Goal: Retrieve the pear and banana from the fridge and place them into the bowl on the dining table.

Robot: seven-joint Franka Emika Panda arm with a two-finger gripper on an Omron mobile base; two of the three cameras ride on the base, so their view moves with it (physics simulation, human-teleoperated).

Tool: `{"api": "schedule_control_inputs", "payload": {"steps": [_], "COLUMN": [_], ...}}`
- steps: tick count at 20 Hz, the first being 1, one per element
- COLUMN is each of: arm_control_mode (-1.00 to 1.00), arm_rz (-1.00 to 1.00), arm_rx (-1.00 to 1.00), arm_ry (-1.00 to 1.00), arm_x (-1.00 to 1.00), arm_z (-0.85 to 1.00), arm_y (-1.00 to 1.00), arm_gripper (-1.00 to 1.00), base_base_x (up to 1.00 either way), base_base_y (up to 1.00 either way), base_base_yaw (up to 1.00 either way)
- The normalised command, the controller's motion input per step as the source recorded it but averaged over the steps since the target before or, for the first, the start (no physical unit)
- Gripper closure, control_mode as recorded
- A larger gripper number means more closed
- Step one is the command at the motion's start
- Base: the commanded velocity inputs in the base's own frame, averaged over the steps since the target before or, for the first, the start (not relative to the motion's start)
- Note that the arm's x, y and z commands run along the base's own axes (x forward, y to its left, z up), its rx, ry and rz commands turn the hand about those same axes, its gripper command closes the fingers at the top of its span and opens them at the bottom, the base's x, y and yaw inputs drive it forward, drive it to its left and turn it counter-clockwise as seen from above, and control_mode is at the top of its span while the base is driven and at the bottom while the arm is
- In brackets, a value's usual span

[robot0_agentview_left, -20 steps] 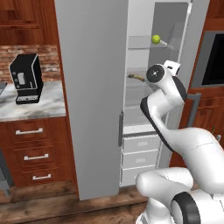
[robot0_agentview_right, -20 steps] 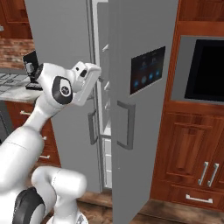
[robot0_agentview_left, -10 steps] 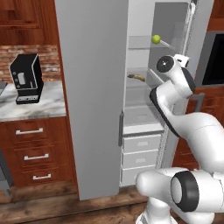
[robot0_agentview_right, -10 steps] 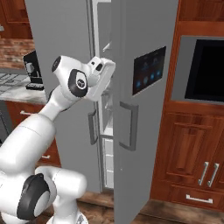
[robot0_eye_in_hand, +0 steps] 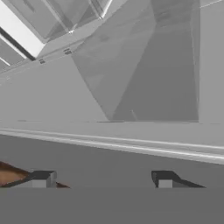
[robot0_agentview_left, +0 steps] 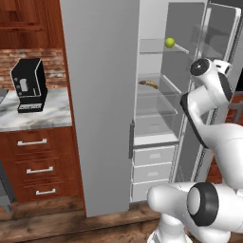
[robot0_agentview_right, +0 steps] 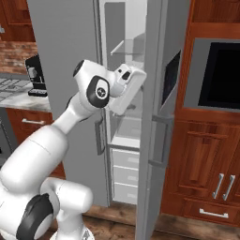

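Clearly still at the fetching stage: stood before the fridge [robot0_agentview_left: 102,95] with its right door swung wide, nothing yet lifted out. Saw the pear [robot0_agentview_left: 169,42] resting on an upper glass shelf, and the banana [robot0_agentview_left: 148,84] lying on the shelf below it, both well inside the white interior. Had the gripper [robot0_eye_in_hand: 103,180] up near the open door's edge, apart from both fruits. Found the fingertips [robot0_eye_in_hand: 42,179] standing well apart in the hand view, with nothing between them, so judged open and empty. Looked along grey fridge surfaces and shelf edges there, with neither fruit ahead. Called next, by this reckoning, for pushing the right door further open with the hand, before reaching in for one fruit. Spotted a black coffee machine [robot0_agentview_left: 29,85] on the marble counter [robot0_agentview_left: 42,118] at left.
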Motion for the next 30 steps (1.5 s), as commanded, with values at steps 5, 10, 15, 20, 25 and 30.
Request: {"api": "schedule_control_inputs", "payload": {"steps": [5, 10, 15, 20, 25, 30], "arm_control_mode": [-1.0, -1.0, -1.0, -1.0, -1.0, -1.0], "arm_rz": [-0.11, -0.01, 0.01, 0.0, 0.0, 0.0], "arm_rx": [0.0, 0.0, 0.0, 0.1, 0.52, 0.54], "arm_ry": [0.07, 0.02, -0.1, -0.1, -0.09, -0.06], "arm_x": [-0.07, -0.23, -0.67, -0.3, 0.0, 0.0], "arm_z": [-0.22, 0.05, 0.32, 0.1, -0.04, 0.0], "arm_y": [-1.0, -0.36, 0.3, 0.46, 0.47, 0.63], "arm_gripper": [-1.0, -1.0, -1.0, -1.0, -1.0, -1.0], "base_base_x": [0.0, 0.0, 0.0, 0.0, 0.0, 0.0], "base_base_y": [0.0, 0.0, 0.0, 0.0, 0.0, 0.0], "base_base_yaw": [0.0, 0.0, 0.0, 0.0, 0.0, 0.0]}}
